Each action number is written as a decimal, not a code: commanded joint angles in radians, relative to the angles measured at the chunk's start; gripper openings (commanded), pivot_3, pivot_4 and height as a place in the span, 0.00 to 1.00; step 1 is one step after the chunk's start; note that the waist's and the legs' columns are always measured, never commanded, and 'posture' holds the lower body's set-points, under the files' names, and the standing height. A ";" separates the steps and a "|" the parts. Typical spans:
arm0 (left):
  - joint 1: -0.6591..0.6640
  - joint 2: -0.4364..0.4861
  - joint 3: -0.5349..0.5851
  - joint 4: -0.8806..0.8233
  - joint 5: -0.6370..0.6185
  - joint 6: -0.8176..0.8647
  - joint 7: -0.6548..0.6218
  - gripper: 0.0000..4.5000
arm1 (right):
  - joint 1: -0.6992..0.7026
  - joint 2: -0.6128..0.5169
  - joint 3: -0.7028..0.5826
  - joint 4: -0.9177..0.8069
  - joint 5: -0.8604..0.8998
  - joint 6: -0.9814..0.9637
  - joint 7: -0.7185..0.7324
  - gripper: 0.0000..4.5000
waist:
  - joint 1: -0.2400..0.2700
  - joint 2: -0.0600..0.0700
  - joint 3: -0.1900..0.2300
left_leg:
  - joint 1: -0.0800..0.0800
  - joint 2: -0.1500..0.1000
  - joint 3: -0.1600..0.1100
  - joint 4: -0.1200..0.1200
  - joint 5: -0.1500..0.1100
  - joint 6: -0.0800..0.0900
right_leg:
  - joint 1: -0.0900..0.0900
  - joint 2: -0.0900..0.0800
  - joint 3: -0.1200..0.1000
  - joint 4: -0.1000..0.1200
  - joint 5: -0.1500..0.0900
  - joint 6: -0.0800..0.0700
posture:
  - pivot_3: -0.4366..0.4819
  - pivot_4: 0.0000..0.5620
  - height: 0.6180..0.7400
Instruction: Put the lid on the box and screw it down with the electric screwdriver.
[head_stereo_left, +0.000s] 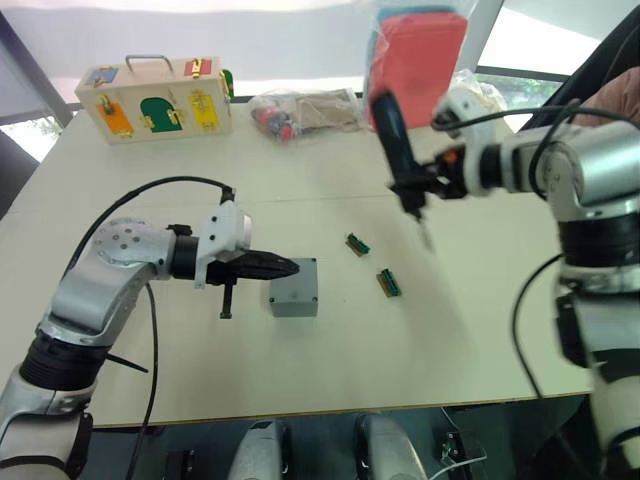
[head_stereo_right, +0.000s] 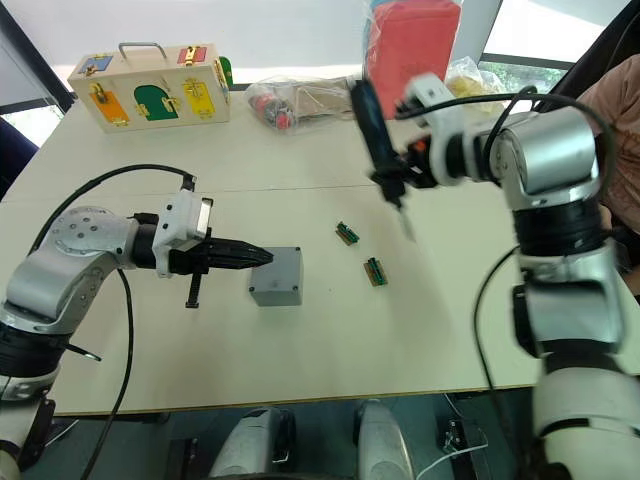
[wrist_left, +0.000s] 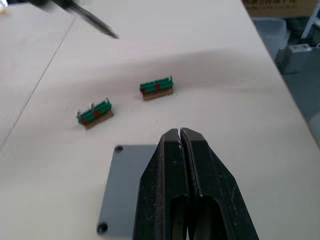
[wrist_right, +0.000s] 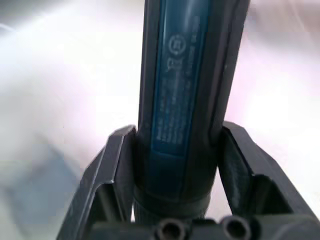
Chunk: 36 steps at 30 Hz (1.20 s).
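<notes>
Your left gripper (head_stereo_right: 262, 257) has its fingers pressed together, empty, tips hovering just above the lid's edge. The lid already sits on the box (head_stereo_right: 275, 292), near the surface (head_stereo_left: 330, 370) centre, so the contents are hidden. Your right gripper (head_stereo_left: 418, 185), fingers clamped around the electric screwdriver (head_stereo_left: 393, 135), holds it bit-down, well above and right of the box. Two green connectors (head_stereo_left: 357, 244) lie between.

Bright window backlight; right arm (head_stereo_left: 560, 170) motion-blurred; wrist close-up soft
</notes>
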 joint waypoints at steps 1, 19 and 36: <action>0.010 0.022 0.020 0.033 0.033 -0.047 -0.016 0.00 | 0.060 0.100 -0.107 -0.149 0.047 -0.185 -0.083 0.41 | 0.011 0.000 0.000 | 0.000 0.000 0.001 0.000 0.000 -0.001 | 0.000 0.000 0.000 0.000 0.000 0.000 | 0.48 0.27 0.92; 0.029 -0.065 -0.038 0.134 0.130 -0.068 0.046 0.00 | 0.399 0.267 0.150 -0.233 -0.005 -0.594 -0.067 0.41 | -0.006 0.000 0.000 | 0.002 -0.003 -0.001 0.001 0.002 -0.003 | 0.001 -0.002 0.000 0.003 0.000 0.000 | 0.48 0.27 0.92; 0.056 -0.114 -0.059 0.204 0.176 -0.121 0.064 0.00 | 0.454 0.262 0.176 -0.156 -0.058 -0.687 -0.090 0.41 | -0.008 0.000 0.000 | 0.002 -0.002 -0.001 0.001 0.002 -0.003 | 0.001 -0.002 0.000 0.003 0.000 0.000 | 0.48 0.27 0.92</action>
